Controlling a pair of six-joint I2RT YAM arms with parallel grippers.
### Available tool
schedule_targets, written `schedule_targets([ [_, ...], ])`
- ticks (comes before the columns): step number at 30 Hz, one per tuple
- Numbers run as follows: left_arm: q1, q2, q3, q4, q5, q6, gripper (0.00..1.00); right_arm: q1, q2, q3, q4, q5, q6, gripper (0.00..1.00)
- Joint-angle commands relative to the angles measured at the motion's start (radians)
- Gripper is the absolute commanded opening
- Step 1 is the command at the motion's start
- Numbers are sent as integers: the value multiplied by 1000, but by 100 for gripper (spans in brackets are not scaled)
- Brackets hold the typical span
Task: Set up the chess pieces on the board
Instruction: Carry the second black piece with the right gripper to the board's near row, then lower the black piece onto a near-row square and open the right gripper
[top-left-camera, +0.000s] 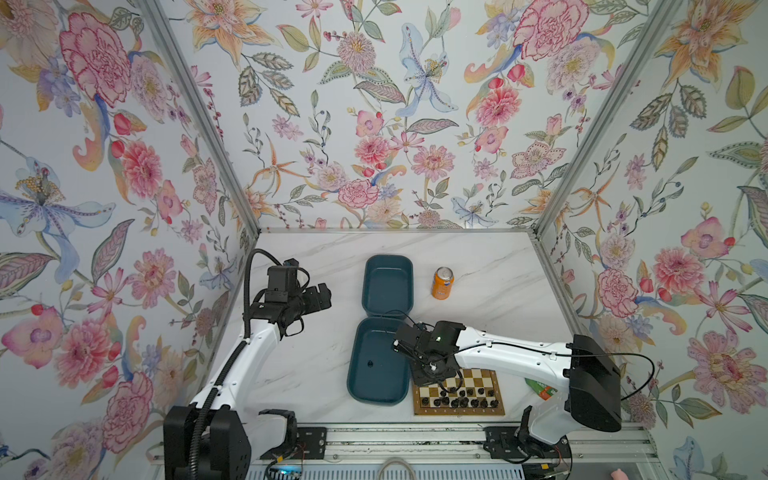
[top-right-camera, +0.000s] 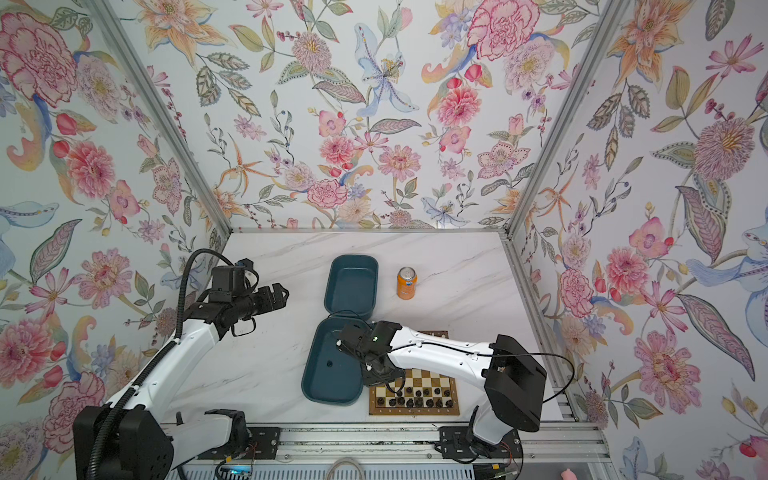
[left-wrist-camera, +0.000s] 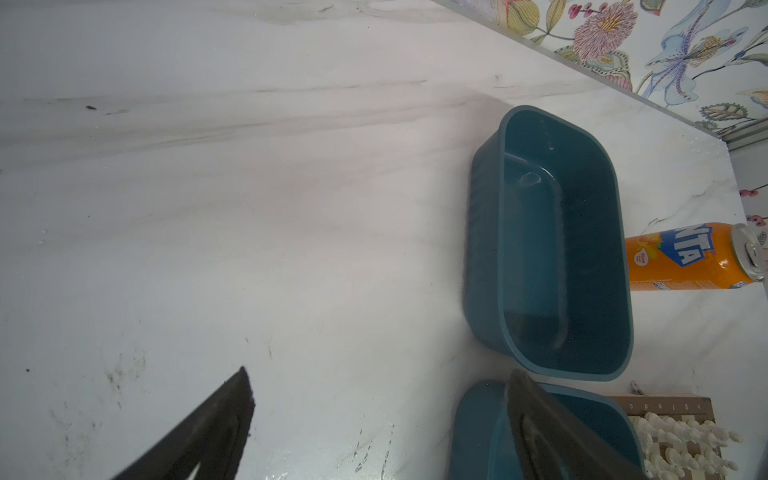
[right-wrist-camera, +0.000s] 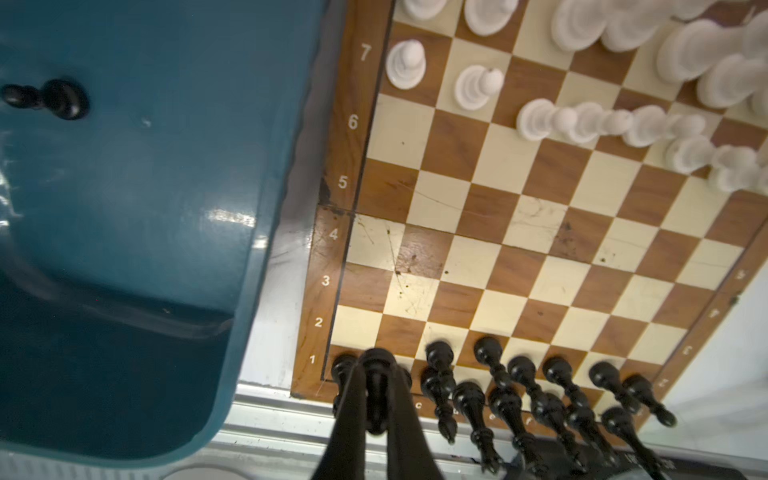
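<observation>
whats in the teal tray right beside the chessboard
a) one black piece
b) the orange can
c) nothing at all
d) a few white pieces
a: the right wrist view shows a single black piece on the floor of the teal tray next to the board, with nothing else in that tray.

Two dark teal trays, the far tray (top-left-camera: 386, 286) and the near tray (top-left-camera: 374, 388), lay end to end on the white marbled tabletop (top-left-camera: 307, 365). An orange soda can (top-left-camera: 442, 284) stood upright just beside the far tray. Floral wallpaper (top-left-camera: 374, 124) lined the three enclosing walls. An aluminium rail (top-left-camera: 415, 436) ran along the front edge.
</observation>
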Motion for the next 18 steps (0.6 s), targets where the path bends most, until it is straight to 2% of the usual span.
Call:
schedule_targets([
  [1, -11, 8, 31, 20, 19, 11, 96, 10, -27, -36, 34, 0, 49, 3],
  [18, -18, -5, 28, 21, 12, -2, 97, 20, -50, -140, 101, -27, 82, 3],
])
